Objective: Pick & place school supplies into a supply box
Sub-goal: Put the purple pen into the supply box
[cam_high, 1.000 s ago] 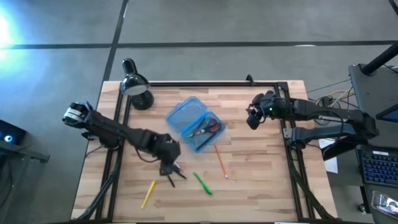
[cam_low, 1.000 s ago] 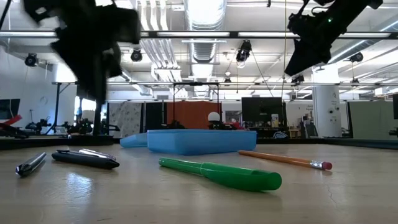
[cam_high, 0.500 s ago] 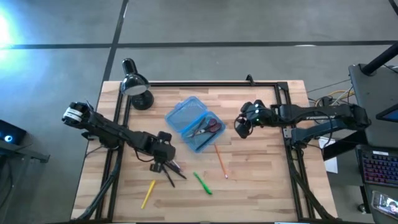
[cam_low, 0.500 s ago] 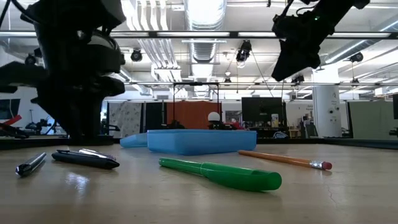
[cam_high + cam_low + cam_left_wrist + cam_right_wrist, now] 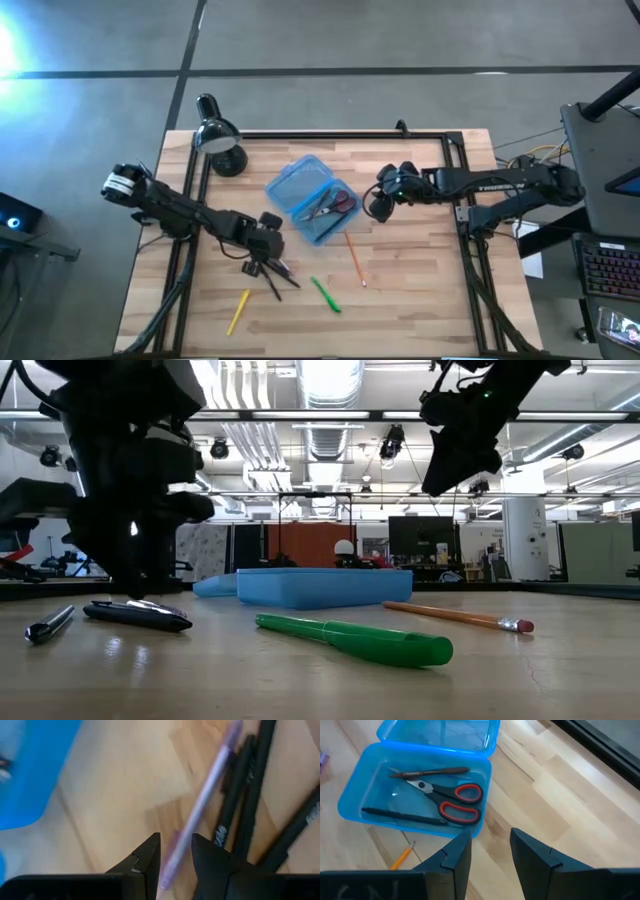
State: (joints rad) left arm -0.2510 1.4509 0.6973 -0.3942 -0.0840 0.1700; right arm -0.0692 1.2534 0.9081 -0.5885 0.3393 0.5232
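The blue supply box (image 5: 310, 198) lies open at the table's middle. Inside are red-handled scissors (image 5: 455, 802) and two dark pens. Near the front, a cluster of dark pens (image 5: 275, 275), a green pen (image 5: 325, 295), a yellow pencil (image 5: 238, 311) and an orange pencil (image 5: 354, 258) rest flat on the wood. My left gripper (image 5: 175, 852) stands low over the cluster, open. Its fingers flank a pale purple pen (image 5: 210, 795) without visibly touching it. My right gripper (image 5: 375, 205) hovers open beside the box's right side, with nothing between its fingers.
A black desk lamp (image 5: 220, 140) stands at the far left corner. A black frame (image 5: 330, 134) runs along the table's far edge and sides. Bare wood lies right of the orange pencil and along the front edge.
My left gripper has come down onto the pen cluster and rolled about its own axis. My right gripper has moved toward the table's left, closing on the box. The pens, pencils and box have stayed put.
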